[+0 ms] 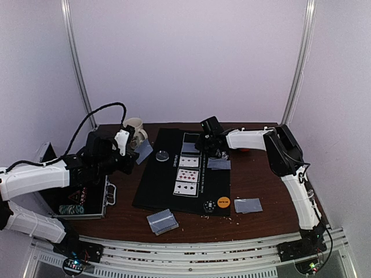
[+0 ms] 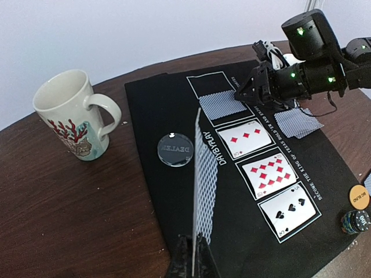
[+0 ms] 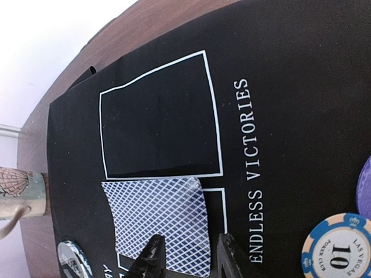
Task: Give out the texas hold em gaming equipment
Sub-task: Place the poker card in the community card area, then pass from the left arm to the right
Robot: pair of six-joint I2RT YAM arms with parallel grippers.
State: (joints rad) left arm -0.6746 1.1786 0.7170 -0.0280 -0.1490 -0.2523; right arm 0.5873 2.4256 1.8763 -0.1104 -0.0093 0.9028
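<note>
- The left pincer (image 2: 192, 262) is clamped fully shut on the lower edge of a held card (image 2: 197, 191). The card stands upright and edge-on to the left wrist camera, above the 9 o'clock edge of the black mat (image 1: 153, 179).
- The right pincer (image 3: 191, 243) stands partly open and grips nothing. Its 2 fingers sit either side of a face-down card (image 3: 159, 223).
- That face-down card lies flat on the mat, just at 6 o'clock of an outlined box (image 3: 159, 119) in the top view.
- A column of 3 face-up cards (image 2: 269, 172) runs on toward 6 o'clock: 2 diamonds, then a spade.
- The dealer disc (image 2: 175, 150) lies on the mat at 9 o'clock of that column.
- An orange disc (image 1: 224, 202) and a white-black disc (image 1: 208, 207) sit at the mat's 5 o'clock corner.
- A chip marked 10 (image 3: 339, 249) rests on the mat near the right pincer.
- Edge cards (image 1: 219, 164) lie face down at the mat's 3 o'clock edge.
- Two overlapping cards lie on the counter (image 2: 69, 214) at 4 o'clock, and a card stack (image 1: 162, 221) lies at 6 o'clock.
- The mug (image 2: 75, 116) stands on the counter at 10 o'clock, apart from the mat.
</note>
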